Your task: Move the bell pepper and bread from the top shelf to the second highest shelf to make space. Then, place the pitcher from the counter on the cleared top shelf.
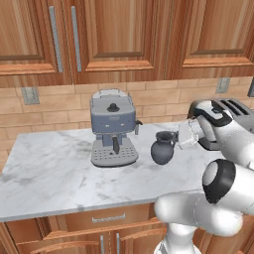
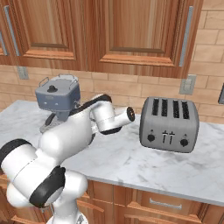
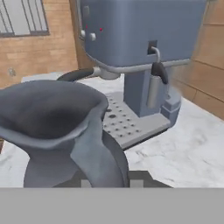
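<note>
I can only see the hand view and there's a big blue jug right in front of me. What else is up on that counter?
Observer: In the right base view a grey four-slot toaster stands on the counter, to the right of the arm.
Operator: Is the jug squished against the coffee machine?
Observer: No. The left base view shows the pitcher standing apart from the espresso machine, with bare marble between them.
Operator: Is my gripper way up high?
Observer: No. The left base view shows the gripper level with the pitcher's top, close by its right side. Whether it is open or shut, I cannot tell.
</note>
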Robot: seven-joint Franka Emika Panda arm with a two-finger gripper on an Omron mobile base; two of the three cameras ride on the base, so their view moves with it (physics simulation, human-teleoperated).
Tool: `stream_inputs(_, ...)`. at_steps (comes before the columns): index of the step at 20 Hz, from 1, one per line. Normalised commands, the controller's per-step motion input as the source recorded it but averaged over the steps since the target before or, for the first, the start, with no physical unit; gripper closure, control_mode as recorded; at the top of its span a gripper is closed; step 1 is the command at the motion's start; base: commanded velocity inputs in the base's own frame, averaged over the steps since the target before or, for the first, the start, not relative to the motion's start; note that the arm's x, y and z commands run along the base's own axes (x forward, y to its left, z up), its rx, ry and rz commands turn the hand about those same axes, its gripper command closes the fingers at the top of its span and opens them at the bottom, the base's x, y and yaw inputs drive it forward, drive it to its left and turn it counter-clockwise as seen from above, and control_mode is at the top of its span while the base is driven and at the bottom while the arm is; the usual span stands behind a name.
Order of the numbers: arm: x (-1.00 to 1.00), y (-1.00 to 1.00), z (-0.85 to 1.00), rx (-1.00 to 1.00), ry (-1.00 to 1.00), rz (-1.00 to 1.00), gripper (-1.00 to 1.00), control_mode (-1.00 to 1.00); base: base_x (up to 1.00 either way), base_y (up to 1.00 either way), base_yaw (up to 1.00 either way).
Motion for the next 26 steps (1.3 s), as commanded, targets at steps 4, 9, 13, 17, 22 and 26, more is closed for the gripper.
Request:
stream_inputs(4, -0.65, 0.08, 0.99, 0.00, -0.01, -0.57, 1.00, -1.00, 0.00, 0.00, 0.00)
stream_inputs(9, -0.72, 0.06, 1.00, -0.01, 0.06, -0.54, 1.00, -1.00, 0.00, 0.00, 0.00)
stream_inputs(13, -1.00, 0.00, 0.72, 0.00, 0.06, -0.44, 1.00, -1.00, 0.00, 0.00, 0.00)
stream_inputs(17, -0.86, 0.00, 0.87, 0.00, 0.06, -0.43, 1.00, -1.00, 0.00, 0.00, 0.00)
stream_inputs(22, -0.47, 0.00, 0.90, -0.03, 0.03, -0.25, 1.00, -1.00, 0.00, 0.00, 0.00)
stream_inputs(26, -0.46, 0.00, 0.13, -0.07, 0.00, -0.02, 1.00, -1.00, 0.00, 0.00, 0.00)
